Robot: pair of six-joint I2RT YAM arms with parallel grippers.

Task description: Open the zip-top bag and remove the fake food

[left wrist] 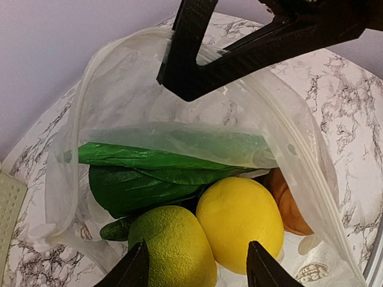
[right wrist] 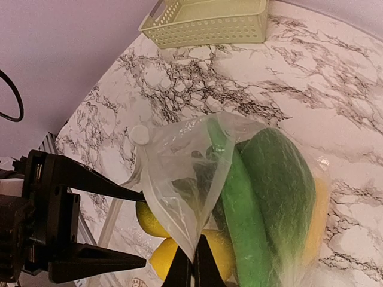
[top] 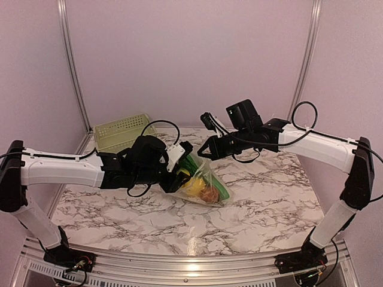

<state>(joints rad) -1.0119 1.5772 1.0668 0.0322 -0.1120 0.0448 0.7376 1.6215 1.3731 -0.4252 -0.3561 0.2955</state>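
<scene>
The zip-top bag point(top: 210, 182) lies on the marble table with its mouth held open. My right gripper point(top: 202, 149) is shut on the bag's upper rim and lifts it; in the right wrist view the fingers point(right wrist: 193, 272) pinch the clear plastic point(right wrist: 179, 173). My left gripper point(top: 182, 168) is open at the bag's mouth, its fingertips point(left wrist: 200, 270) just over a green lime point(left wrist: 173, 245) and a yellow lemon point(left wrist: 239, 221). A green leafy vegetable point(left wrist: 137, 179) and an orange-brown piece point(left wrist: 290, 206) lie deeper inside. All the fake food is inside the bag.
The light green lattice basket point(top: 122, 131) stands at the back left of the table, and it shows in the right wrist view point(right wrist: 206, 21) too. The marble tabletop point(top: 269, 197) spreads to the right and front of the bag.
</scene>
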